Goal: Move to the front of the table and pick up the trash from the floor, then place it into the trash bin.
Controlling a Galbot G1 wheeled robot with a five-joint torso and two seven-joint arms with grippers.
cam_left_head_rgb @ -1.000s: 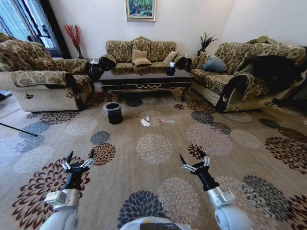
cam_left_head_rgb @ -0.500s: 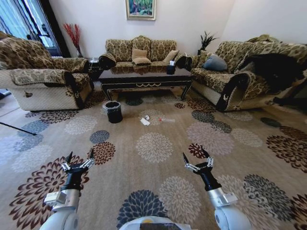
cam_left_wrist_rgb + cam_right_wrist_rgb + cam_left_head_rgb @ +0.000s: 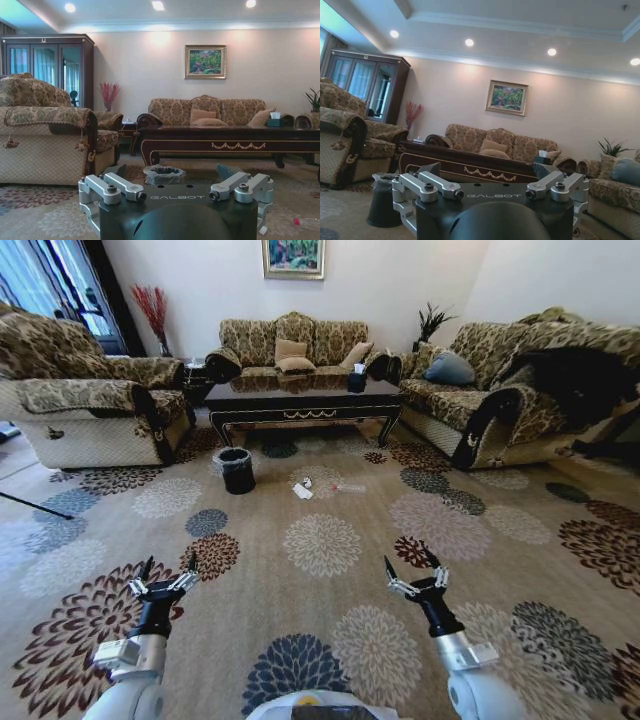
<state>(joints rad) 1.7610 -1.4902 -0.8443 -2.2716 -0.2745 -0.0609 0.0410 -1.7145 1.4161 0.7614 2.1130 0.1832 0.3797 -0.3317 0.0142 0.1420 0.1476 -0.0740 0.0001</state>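
Home living room: sofas (image 3: 292, 348), carpet (image 3: 320, 550)

trash (image 3: 303, 492) lies on the carpet (image 3: 320, 620) to the right of the trash bin (image 3: 237, 470), in front of the table (image 3: 300, 402); both end effectors open.

Trash (image 3: 303, 492) too small to make out; bottle (image 3: 309, 223) edge-cut.
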